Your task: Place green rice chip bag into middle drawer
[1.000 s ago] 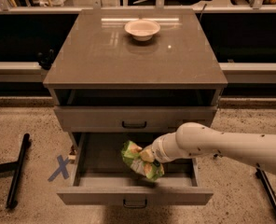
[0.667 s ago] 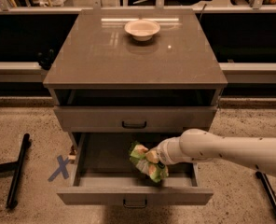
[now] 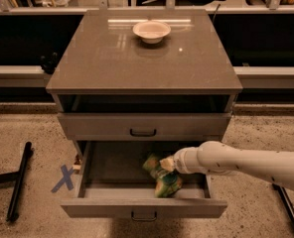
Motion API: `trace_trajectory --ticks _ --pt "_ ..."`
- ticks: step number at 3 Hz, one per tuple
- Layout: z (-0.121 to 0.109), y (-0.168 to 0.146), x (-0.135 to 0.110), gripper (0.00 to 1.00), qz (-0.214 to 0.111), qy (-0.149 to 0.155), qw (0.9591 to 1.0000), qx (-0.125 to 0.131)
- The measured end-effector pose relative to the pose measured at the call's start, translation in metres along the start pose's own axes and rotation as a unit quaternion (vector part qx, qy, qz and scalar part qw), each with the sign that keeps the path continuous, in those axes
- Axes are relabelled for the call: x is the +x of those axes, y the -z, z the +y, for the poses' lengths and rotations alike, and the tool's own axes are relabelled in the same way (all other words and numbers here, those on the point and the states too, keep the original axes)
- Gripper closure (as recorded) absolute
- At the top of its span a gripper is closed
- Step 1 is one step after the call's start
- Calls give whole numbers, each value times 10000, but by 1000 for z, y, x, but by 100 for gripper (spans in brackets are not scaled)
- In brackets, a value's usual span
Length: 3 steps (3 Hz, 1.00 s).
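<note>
The middle drawer is pulled open at the bottom of the grey cabinet. The green rice chip bag is inside it, right of centre, low over the drawer floor or touching it; I cannot tell which. My gripper reaches in from the right on a white arm and is opening at the top of the bag. The bag and the wrist hide most of the fingers.
A white bowl stands on the cabinet top. The closed upper drawer front is just above the open one. A blue tape X and a black bar lie on the floor to the left.
My gripper and the bag have moved a little to the right and toward the drawer's front, staying inside the drawer.
</note>
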State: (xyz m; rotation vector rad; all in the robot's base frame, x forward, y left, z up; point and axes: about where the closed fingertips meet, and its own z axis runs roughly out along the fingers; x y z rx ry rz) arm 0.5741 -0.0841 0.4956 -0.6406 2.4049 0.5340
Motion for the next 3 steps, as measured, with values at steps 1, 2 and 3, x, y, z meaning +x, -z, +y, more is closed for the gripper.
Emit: trace_trajectory --ticks 1,2,3 --pt "-12 0 4 4 -62 -131 9999 57" --pt "-17 27 12 0 -227 -310 9991 201" --pt "-18 84 37 0 -419 -571 9964 460"
